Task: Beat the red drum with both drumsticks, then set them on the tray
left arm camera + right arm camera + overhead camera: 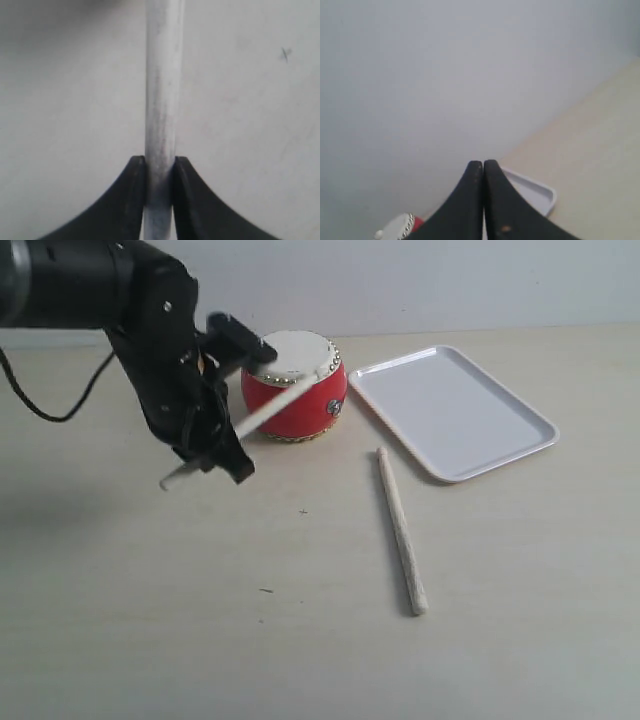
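Note:
The red drum with its cream skin and gold studs stands at the back of the table. My left gripper is shut on one pale drumstick, which slants up over the drum's front; the wrist view shows the stick pinched between the black fingers. The other drumstick lies loose on the table, in front of the white tray. My right gripper is shut and holds nothing; it is out of the exterior view. A corner of the tray and a bit of the drum show beyond it.
The pale wooden table stretches bare toward the front. A black cable hangs from the left arm. A grey wall backs the table.

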